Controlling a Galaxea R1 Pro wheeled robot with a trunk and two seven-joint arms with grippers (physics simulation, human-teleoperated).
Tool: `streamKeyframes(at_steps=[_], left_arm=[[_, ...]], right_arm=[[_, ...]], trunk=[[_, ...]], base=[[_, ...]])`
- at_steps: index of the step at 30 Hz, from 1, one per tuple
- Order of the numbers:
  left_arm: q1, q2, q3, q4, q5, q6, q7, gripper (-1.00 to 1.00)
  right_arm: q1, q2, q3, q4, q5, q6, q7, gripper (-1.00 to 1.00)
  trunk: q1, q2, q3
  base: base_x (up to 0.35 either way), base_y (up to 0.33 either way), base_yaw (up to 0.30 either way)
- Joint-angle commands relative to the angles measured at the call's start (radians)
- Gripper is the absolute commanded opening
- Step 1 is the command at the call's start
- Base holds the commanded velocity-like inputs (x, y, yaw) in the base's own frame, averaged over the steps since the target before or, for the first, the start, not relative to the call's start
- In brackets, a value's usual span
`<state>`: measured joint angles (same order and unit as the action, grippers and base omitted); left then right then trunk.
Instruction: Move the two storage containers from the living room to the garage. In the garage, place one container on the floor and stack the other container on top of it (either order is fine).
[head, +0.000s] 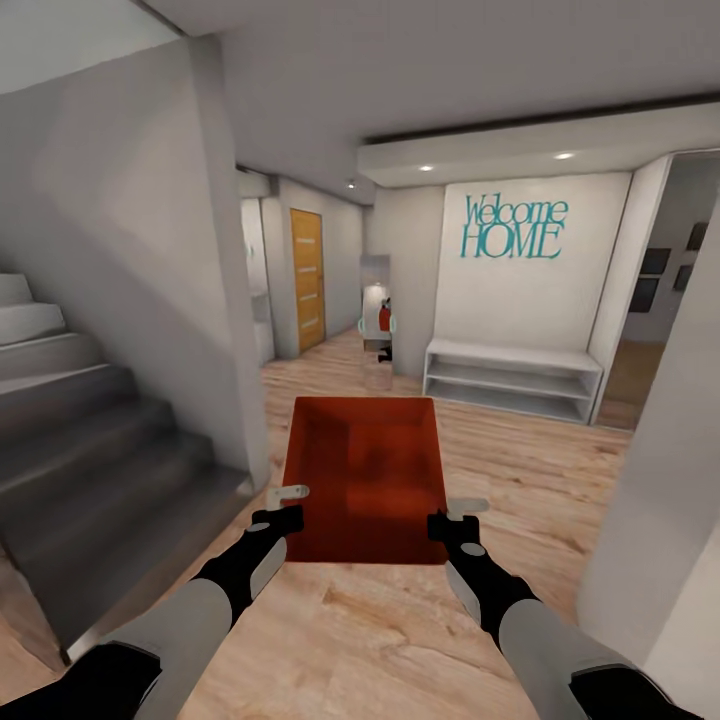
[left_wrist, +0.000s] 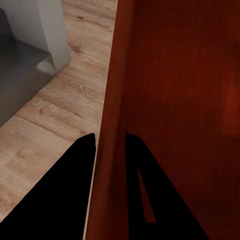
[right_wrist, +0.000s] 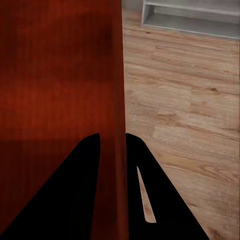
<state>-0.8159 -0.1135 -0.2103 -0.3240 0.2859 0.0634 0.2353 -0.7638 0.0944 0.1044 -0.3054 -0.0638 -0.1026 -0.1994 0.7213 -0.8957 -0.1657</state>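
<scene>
Red-orange open-topped rectangular storage container (head: 364, 478) hangs over light wood planks (head: 520, 470), left gripper (head: 283, 507) and right gripper (head: 452, 517) each clamped on a side wall; teal wall lettering (head: 512, 227) reads "Welcome HOME".

staircase (head: 90, 440) left, wall (head: 660, 480) right, hallway seemingly open

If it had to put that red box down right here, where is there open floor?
Open wood floor lies between the storage container and the white shelf bench, and toward the yellow door. The stairs crowd the left; a wall hems the right.
</scene>
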Motion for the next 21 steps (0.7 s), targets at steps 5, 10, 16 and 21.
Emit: streamKeyframes(at_steps=[5, 10, 16, 21], left_arm=[[0.0, 0.023, -0.004, -0.006, -0.019, 0.006, 0.051, -1.0], [0.0, 0.023, -0.004, -0.006, -0.019, 0.006, 0.052, -1.0], [0.0, 0.023, -0.004, -0.006, -0.019, 0.006, 0.052, -1.0], [0.0, 0.023, -0.004, -0.006, -0.02, 0.006, 0.052, -1.0]], right_arm=[[-0.002, -0.001, -0.031, 0.003, -0.014, -0.004, -0.082, -1.0], [-0.002, -0.001, -0.031, 0.003, -0.015, -0.004, -0.081, -1.0], [-0.002, -0.001, -0.031, 0.003, -0.014, -0.005, -0.083, -1.0], [-0.002, -0.001, -0.031, 0.003, -0.014, -0.005, -0.083, -1.0]], trunk=[[0.001, -0.001, -0.001], [0.001, -0.001, -0.001], [0.001, -0.001, -0.001], [0.001, -0.001, -0.001]], base=[[0.326, 0.0, 0.0], [0.326, 0.0, 0.0], [0.326, 0.0, 0.0], [0.326, 0.0, 0.0]])
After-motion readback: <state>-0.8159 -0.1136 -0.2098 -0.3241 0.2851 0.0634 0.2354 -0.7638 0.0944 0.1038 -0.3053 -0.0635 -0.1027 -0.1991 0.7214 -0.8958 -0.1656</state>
